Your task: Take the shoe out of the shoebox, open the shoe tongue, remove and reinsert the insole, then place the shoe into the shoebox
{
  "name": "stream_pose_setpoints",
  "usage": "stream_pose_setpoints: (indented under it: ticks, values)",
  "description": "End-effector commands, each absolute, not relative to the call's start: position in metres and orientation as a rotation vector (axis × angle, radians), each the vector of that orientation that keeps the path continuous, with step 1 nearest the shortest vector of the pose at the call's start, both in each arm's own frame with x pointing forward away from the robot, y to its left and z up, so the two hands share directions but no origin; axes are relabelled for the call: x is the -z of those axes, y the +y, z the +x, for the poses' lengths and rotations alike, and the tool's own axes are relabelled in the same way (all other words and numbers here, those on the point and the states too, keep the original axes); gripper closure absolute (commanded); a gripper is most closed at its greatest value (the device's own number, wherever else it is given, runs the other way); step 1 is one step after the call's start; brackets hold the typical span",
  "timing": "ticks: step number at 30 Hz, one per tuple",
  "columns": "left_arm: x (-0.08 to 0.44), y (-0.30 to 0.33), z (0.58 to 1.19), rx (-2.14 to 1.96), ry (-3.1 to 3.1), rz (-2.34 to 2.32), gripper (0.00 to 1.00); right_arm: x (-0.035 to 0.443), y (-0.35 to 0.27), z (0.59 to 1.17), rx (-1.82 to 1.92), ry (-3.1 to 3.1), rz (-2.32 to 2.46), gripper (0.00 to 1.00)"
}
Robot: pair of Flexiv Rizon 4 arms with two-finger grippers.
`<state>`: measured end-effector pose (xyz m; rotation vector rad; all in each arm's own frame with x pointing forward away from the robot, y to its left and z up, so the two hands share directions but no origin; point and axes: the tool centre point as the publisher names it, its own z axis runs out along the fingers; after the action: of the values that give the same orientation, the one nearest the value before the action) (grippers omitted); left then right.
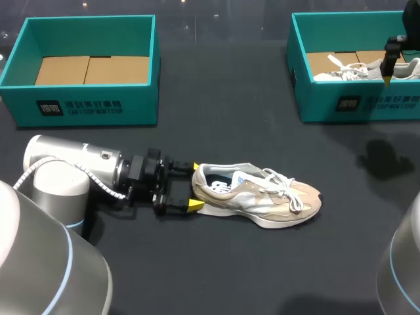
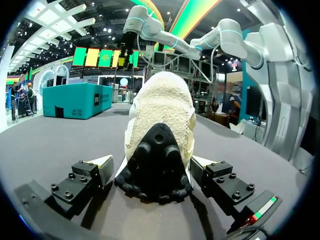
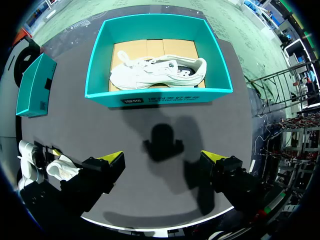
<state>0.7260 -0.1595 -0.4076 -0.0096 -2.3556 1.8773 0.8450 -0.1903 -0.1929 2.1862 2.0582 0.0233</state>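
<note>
Since your left arm lies low and level over the dark table, the left gripper sits at the heel of the beige shoe, jaws released, with one yellow finger just beside each flank. Your right arm arches high, and the right gripper hangs well above the table in front of the right shoebox, jaws spread with nothing between them. Only the left wrist view gives you the beige shoe's black heel end-on. Only the right wrist view looks down into the right shoebox, where the white shoe sits upright on cardboard. The head view alone shows the brown cardboard floor of the left shoebox. Count two arms, two teal shoeboxes and two shoes: one boxed, one upright on the table, well apart from both boxes, toe pointing away from the left gripper
</note>
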Motion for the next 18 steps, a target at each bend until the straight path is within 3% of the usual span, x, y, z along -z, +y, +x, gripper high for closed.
stream_pose_setpoints:
  ticks: [1, 18]
  values:
    - [0.411, -0.167, 0.728, -1.875, -2.347, -0.013, 0.00, 0.193, -0.190, 0.845, -0.024, 2.058, 2.186, 0.00]
    - [0.406, -0.181, 0.714, -1.879, -2.314, -0.079, 0.00, 0.193, -0.190, 0.845, -0.024, 2.058, 2.186, 0.00]
